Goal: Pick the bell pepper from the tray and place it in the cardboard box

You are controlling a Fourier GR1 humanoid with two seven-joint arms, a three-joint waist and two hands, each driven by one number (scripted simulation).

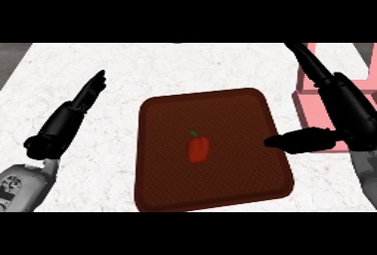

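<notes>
Red bell pepper [198,149] lies near the middle of the dark brown tray [243,107], on its side. Long axis runs roughly up-down in the head view, i.e. away from the robot; green stem end points to the far side, tilted slightly left. Nothing touches it.

Tray sits flat on the white marbled counter [147,64], approx. centre of the view, its long side also running near-to-far, turned a little so the far edge slants.

Right hand [324,137] at the tray's right edge: thumb reaches left over the rim, tip above the tray surface, level w/ the pepper but well apart from it. Fingers stretch up and away toward the far left, straight, not curled round anything – released, holding nothing.

Pink box [313,99] at the right edge of the counter, beside the tray, partly hidden behind the right hand & forearm; only part of its walls shows. It looks pink here, not cardboard brown.

Left hand [77,107] on the left, over bare counter, well apart from the tray. Fingers straight and together, pointing up toward the far side; relaxed, holding nothing. Grey forearm comes in from the lower left corner.
</notes>
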